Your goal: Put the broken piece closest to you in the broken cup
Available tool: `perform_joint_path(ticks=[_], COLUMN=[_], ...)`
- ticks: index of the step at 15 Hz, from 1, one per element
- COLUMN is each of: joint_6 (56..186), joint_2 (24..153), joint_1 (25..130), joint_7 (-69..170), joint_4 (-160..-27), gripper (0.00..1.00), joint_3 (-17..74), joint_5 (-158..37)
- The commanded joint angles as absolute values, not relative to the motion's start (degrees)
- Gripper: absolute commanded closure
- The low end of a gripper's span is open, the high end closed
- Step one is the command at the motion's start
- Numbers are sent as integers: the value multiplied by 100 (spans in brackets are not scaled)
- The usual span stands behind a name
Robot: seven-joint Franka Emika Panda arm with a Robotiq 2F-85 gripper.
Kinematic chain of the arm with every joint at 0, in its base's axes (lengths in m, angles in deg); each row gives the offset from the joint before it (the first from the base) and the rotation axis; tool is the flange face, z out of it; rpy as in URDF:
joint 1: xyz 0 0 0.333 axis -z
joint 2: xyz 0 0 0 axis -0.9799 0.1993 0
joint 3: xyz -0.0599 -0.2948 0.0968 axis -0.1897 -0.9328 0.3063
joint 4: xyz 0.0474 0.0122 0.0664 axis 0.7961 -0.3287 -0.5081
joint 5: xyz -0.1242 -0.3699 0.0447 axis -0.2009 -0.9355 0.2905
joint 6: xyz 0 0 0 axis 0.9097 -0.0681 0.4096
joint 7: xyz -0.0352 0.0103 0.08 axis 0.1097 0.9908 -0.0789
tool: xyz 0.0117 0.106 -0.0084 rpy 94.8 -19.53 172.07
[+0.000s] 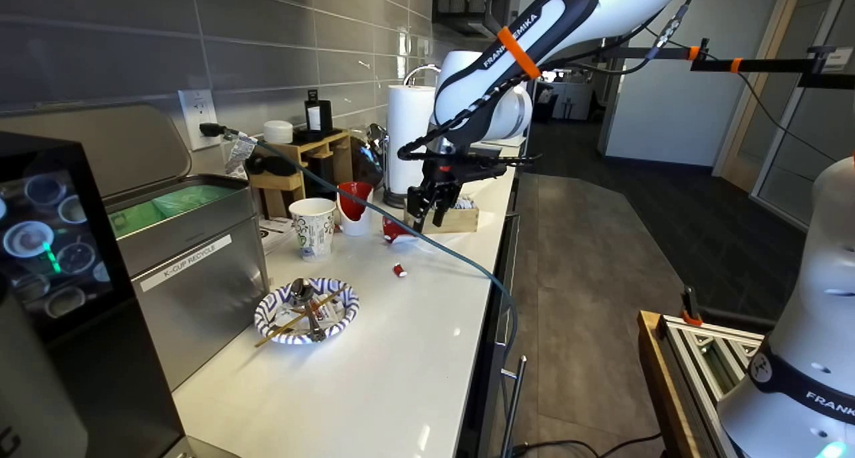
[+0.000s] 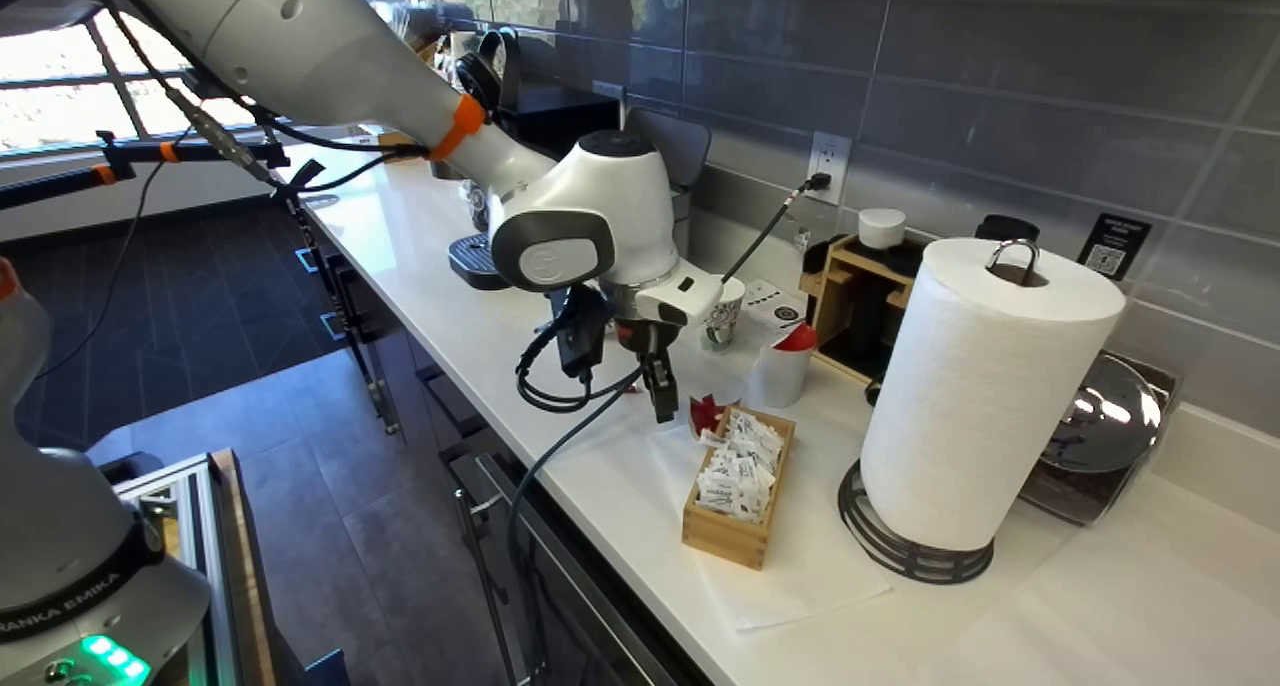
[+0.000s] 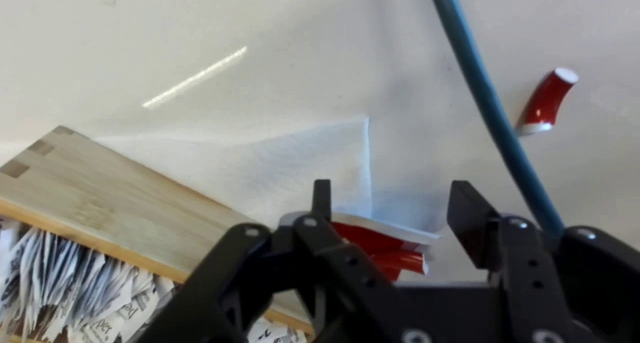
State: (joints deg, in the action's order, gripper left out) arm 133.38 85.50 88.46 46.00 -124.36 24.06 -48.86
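The broken cup, white outside and red inside with a jagged rim [image 1: 356,224], stands upright near the wall; it also shows in an exterior view [image 2: 783,376]. A small curved red piece with white ends [image 1: 399,270] lies on the counter, and in the wrist view [image 3: 547,100] it is up and right of my fingers. A larger red and white shard [image 1: 395,230] lies beside the wooden box; it also shows in an exterior view [image 2: 706,414]. My gripper [image 3: 392,203] is open and empty above the counter near this shard. My left finger partly hides the shard [image 3: 395,253].
A wooden box of packets [image 1: 453,223] stands beside the gripper. A blue cable [image 3: 480,78] crosses between the fingers and the small piece. A patterned paper cup [image 1: 312,230], a patterned bowl [image 1: 267,318] and a paper towel roll [image 2: 985,396] stand on the counter.
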Motion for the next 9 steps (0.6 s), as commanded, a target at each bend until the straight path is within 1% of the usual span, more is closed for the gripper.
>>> perform_joint_path(ticks=[1, 2, 3, 7, 9], joint_6=[13075, 13044, 13187, 13165, 12945], joint_2=[8213, 8167, 8099, 7591, 7260], joint_1=[8840, 8845, 8840, 9052, 9131], joint_7=[4382, 4397, 4563, 4050, 3483], joint_4=[-12814, -12850, -12931, -13249, -13418], gripper=[5, 1, 0, 0, 0], joint_3=[2487, 2472, 2404, 2401, 2445], joint_5=[-4924, -4937, -5002, -4515, -3988])
